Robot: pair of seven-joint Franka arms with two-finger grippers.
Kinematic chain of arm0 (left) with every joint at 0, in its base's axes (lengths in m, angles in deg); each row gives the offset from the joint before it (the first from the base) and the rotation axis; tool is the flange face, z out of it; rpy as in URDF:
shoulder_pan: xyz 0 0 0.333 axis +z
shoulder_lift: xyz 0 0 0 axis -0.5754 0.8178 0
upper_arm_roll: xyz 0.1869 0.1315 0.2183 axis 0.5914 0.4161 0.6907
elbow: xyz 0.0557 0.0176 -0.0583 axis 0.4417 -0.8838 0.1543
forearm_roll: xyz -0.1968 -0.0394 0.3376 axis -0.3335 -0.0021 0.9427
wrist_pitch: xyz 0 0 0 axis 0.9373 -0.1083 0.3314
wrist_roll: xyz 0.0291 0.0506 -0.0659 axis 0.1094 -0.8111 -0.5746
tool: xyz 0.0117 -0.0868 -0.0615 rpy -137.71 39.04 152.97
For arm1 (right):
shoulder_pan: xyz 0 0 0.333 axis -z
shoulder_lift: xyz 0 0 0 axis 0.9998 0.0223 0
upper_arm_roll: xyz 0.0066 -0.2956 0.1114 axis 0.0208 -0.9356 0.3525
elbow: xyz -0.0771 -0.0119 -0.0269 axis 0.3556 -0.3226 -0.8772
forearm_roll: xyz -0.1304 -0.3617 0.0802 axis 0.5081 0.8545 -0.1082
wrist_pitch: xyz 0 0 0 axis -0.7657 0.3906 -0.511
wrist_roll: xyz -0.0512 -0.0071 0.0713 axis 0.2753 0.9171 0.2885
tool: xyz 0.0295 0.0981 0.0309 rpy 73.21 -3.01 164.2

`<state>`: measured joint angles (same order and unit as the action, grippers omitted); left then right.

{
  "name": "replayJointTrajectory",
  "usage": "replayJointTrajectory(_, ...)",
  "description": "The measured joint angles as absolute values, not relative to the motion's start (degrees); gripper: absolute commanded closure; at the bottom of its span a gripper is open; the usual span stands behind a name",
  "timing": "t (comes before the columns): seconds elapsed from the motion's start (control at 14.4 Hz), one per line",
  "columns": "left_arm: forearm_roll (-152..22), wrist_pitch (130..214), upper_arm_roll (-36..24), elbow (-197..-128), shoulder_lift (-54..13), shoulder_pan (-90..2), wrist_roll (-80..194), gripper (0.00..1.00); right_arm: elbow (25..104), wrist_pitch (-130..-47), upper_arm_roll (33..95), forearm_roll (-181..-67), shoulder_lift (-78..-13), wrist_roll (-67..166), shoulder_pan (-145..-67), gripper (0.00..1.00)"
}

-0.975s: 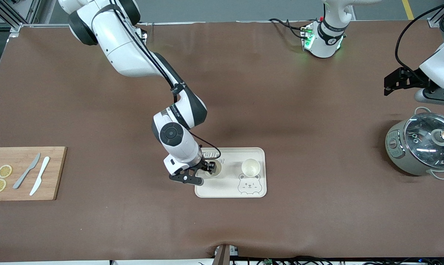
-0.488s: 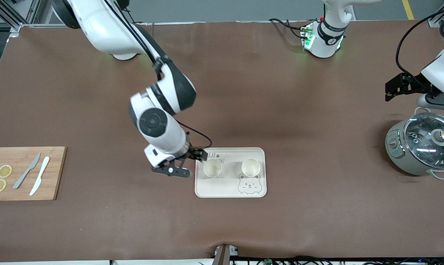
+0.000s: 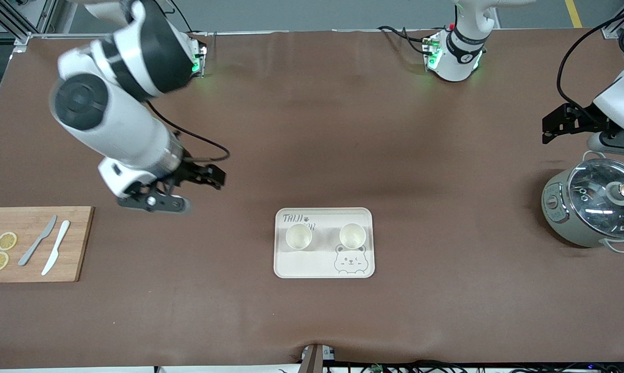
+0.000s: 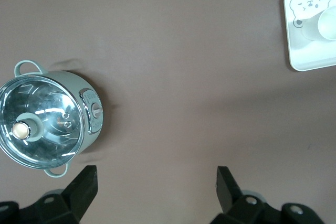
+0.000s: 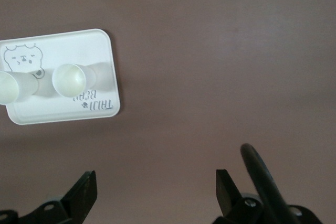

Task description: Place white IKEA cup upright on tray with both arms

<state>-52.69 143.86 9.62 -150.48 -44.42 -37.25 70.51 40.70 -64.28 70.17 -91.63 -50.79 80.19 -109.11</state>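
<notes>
Two white cups stand upright on the cream bear tray (image 3: 312,267): one (image 3: 298,236) toward the right arm's end, the other (image 3: 352,235) toward the left arm's end. My right gripper (image 3: 219,178) hangs open and empty over bare table, away from the tray toward the right arm's end. Its wrist view shows the tray (image 5: 100,45) with both cups (image 5: 71,80) (image 5: 10,87) well clear of the open gripper (image 5: 156,184). My left gripper (image 3: 546,132) waits open over the table beside the pot; its wrist view shows the gripper (image 4: 156,182) empty and a corner of the tray (image 4: 304,61).
A grey pot with a glass lid (image 3: 591,207) (image 4: 44,119) sits at the left arm's end. A wooden cutting board (image 3: 78,243) with two knives and two lemon slices lies at the right arm's end. Brown tabletop surrounds the tray.
My right gripper let go of the cup on the tray, rose and swung away toward the right arm's end. The cup stays upright. The left arm barely moved.
</notes>
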Motion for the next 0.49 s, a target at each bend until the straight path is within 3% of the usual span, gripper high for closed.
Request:
replayJointTrajectory(0.21, -52.7, 143.9, 9.6, -150.5, -44.4, -36.6, 70.5, 0.00, 45.3, -60.1, 70.0, -91.6, -57.5, 71.2, -103.3, 0.00)
replayJointTrajectory(0.49, -52.7, 143.9, 9.7, -150.5, -44.4, -36.4, 70.5, 0.00, 46.8, -58.1, 69.7, -91.6, -60.8, 59.5, -92.2, 0.00)
